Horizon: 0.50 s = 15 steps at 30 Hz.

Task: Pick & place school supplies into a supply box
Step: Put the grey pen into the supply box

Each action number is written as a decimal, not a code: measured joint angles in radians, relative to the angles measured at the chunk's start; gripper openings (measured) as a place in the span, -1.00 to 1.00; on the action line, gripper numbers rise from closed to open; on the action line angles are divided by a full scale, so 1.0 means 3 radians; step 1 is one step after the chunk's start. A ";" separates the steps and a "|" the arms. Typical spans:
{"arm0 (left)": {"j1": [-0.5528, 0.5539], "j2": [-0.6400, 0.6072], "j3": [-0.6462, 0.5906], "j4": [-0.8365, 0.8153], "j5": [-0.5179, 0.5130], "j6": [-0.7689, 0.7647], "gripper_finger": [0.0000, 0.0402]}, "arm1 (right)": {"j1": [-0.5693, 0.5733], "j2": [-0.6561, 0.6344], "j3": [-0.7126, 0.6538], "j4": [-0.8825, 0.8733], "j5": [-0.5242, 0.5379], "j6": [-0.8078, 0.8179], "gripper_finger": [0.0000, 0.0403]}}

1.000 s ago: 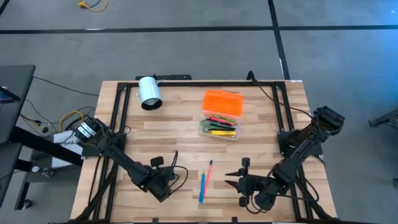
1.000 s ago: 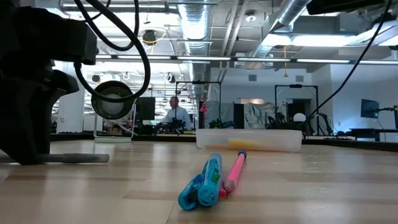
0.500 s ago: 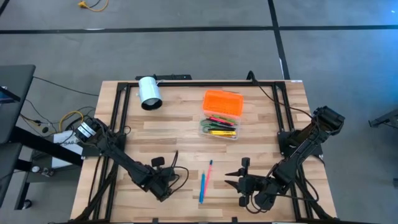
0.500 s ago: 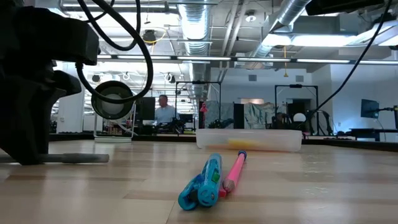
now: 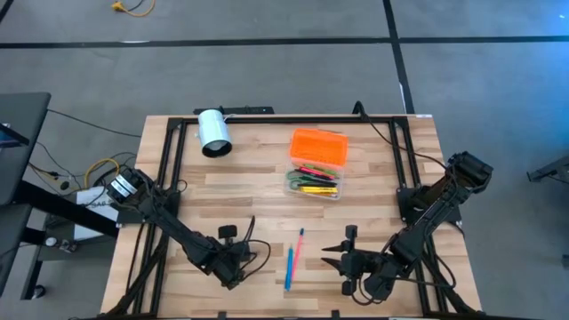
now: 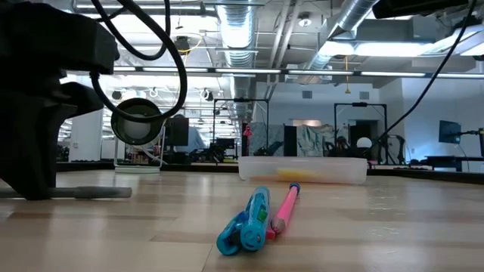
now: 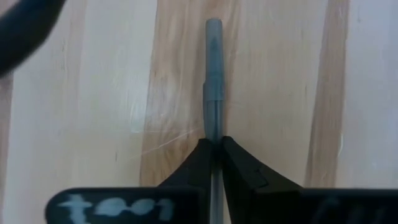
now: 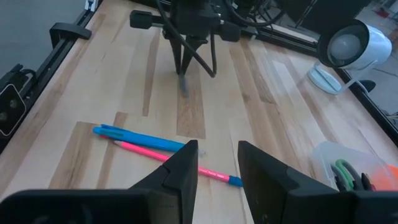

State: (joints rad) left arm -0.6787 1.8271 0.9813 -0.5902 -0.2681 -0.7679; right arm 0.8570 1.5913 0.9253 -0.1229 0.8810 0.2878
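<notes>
Two pens [image 5: 293, 258] between claws; supply box [image 5: 316, 169] behind.

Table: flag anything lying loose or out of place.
Loose on the wood: a blue pen and pink pencil, side by side, short of the supply box. A grey pen lies flat, pinched between the left gripper fingers. Nothing looks spilled or damaged.

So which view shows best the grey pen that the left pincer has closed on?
The left wrist view: the left pincer is shut on the grey pen, which lies along the wood. The right wrist view shows it small and far off. In the high view the arm hides it; the low view doesn't show it clearly.
</notes>
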 joint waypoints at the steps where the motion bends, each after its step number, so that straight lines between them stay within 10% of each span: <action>1: -0.0009 0.0001 -0.0001 0.0006 -0.0024 0.0041 -0.97 | 0.0000 0.0000 0.0000 0.0000 0.0000 0.0001 -0.47; 15: -0.0064 0.0017 0.0002 0.0070 -0.0290 0.0519 -0.99 | 0.0000 0.0000 0.0001 -0.0007 0.0001 0.0001 -0.47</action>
State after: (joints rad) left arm -0.6978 1.8321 0.9818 -0.5693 -0.3550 -0.6121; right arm 0.8570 1.5913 0.9255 -0.1251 0.8814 0.2882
